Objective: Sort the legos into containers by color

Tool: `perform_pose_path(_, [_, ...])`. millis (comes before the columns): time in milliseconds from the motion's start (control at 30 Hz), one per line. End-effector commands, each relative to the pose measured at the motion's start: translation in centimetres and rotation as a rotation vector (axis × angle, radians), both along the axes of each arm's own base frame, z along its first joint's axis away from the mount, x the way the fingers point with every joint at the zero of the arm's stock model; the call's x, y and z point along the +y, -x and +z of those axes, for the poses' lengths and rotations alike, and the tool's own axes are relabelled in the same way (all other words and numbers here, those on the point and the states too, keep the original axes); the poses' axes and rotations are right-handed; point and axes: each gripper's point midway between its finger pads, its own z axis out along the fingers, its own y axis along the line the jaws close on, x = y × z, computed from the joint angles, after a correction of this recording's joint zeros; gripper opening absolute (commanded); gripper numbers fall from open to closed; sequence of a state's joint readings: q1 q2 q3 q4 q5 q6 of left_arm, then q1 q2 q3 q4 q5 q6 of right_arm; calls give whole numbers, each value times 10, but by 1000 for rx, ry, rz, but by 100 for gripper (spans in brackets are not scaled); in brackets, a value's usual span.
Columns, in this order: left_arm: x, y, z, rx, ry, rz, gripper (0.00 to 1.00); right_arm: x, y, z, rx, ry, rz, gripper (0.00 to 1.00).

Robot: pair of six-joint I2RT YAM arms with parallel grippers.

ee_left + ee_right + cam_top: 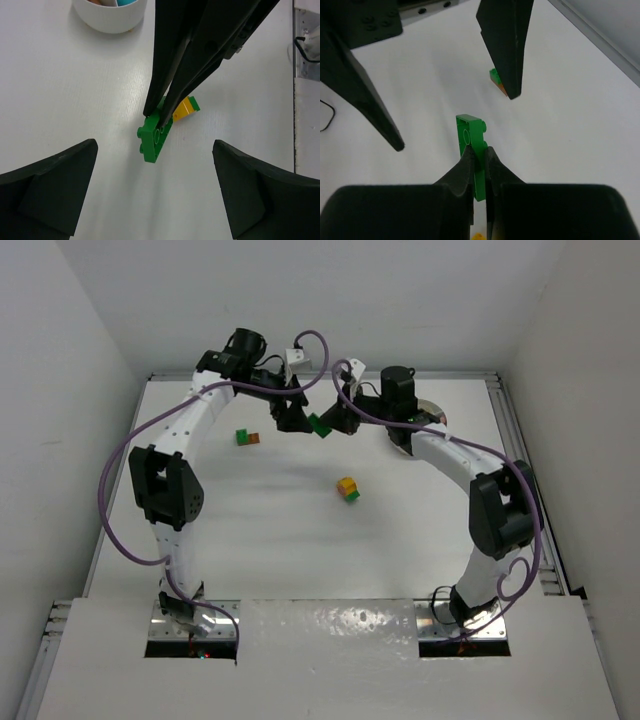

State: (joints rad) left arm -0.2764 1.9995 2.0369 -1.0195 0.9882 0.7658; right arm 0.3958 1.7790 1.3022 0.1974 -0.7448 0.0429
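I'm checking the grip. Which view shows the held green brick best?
Right wrist: the green brick sits mid-frame, close, pinched edge-on by the right claw. Left wrist shows its hollow underside, partly behind that claw. Top external shows only a small green speck.

The green brick is smooth, slightly shiny plastic. The table is matt white with a fine grain. The dish looks like smooth white plastic, the fingers dull black plastic, the side rail bare grey metal.

White dish partly beyond top edge
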Motion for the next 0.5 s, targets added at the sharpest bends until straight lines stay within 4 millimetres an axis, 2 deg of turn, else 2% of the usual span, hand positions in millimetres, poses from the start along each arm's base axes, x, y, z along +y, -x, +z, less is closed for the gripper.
perform_pose_path(0, [-9,2,28,-68,59,-24,100,-15,-16,25,-92,37,-74,0])
perform_pose_path(67, [-8,-4,28,-62,47,12,100,-31,-29,26,-81,63,-150,0])
perform_pose_path(133, [-6,-13,30,-55,41,67,100,-56,-43,25,-62,91,-239,0])
perform_pose_path(167, [-4,-20,27,-59,16,111,100,-80,-58,28,-75,121,-336,0])
perform_pose_path(267, [3,-38,23,-52,-19,222,100,-128,-79,23,-91,237,-521,0])
perform_pose_path(300, [4,-41,21,-44,-25,242,100,-155,-88,17,-95,326,-653,0])
perform_pose_path(333, [6,-44,19,-49,-35,262,100,-170,-95,20,-130,385,-713,0])
perform_pose_path(367, [6,-46,17,-43,-36,269,100,-199,-102,14,-131,462,-837,0])
perform_pose_path(433, [6,-47,14,-33,-36,277,100,-225,-109,18,-156,525,-942,0])
perform_pose_path(467, [5,-47,14,-28,-35,280,100,-244,-112,19,-157,546,-1001,0])
